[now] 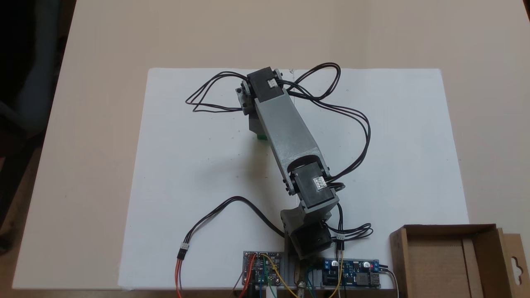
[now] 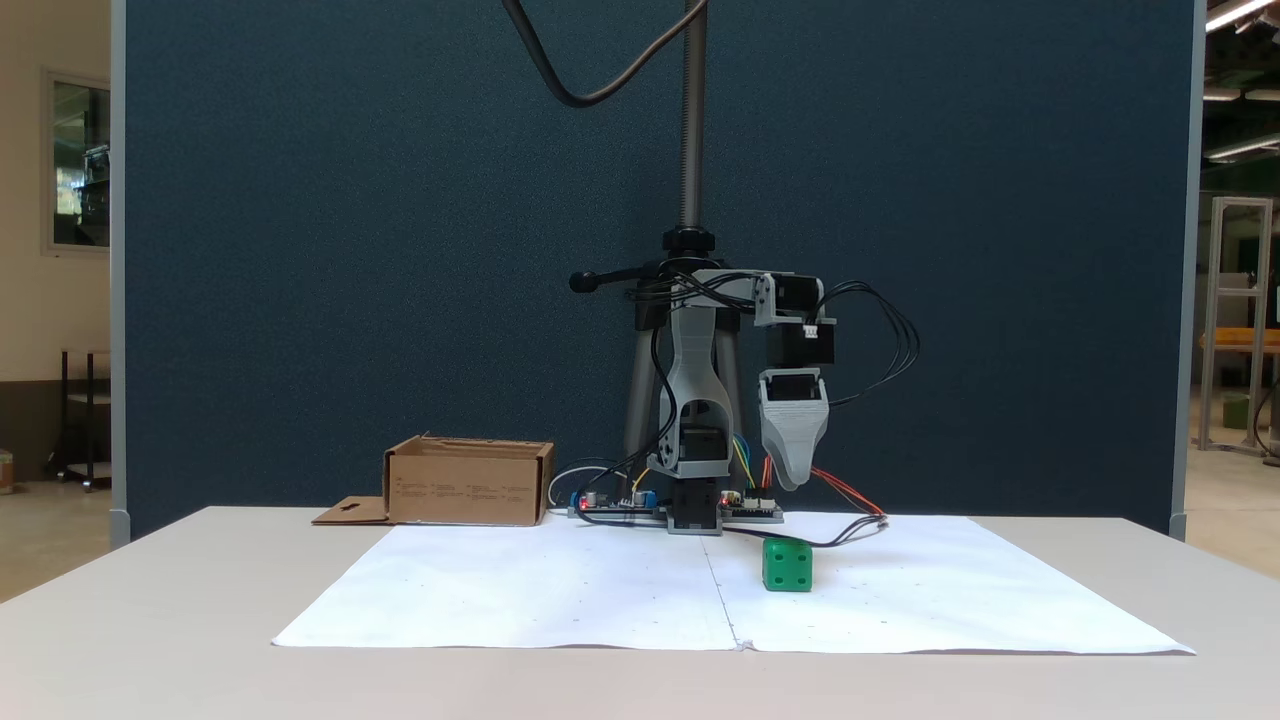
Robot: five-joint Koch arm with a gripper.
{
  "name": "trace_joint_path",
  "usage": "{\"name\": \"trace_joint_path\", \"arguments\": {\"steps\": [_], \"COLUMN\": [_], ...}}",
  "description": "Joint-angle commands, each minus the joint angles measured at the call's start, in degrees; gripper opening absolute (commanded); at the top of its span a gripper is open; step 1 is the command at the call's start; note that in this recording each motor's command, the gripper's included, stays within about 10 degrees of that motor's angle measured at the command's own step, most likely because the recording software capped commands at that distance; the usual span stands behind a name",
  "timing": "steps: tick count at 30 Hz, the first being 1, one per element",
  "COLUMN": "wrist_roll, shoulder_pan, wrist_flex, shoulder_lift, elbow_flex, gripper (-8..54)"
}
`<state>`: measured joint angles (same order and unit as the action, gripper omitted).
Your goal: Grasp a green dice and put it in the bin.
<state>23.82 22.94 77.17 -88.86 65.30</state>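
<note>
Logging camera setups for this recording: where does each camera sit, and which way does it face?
Fixed view from above: looks down on the white sheet; the arm's links and base boards show, the bin at lower right.
Fixed view at table height: faces the arm's front and the blue partition; the gripper hangs above the green dice.
Shared: arm, sheet, bin, dice.

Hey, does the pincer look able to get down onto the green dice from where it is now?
Probably yes: the pincer hangs above the green dice, with open air between them.
</note>
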Motion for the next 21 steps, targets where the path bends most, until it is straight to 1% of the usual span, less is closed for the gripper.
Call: {"name": "trace_joint_path", "arguments": {"steps": [1,21], "wrist_roll": [3.43,3.34], "shoulder_pan": [0.79,-0.70], "wrist_flex": [0.35,-11.69], "shoulder_lift": [-0.26,2.72], "elbow_flex": [-1.23,11.07], "gripper": [42.4,42.3]}}
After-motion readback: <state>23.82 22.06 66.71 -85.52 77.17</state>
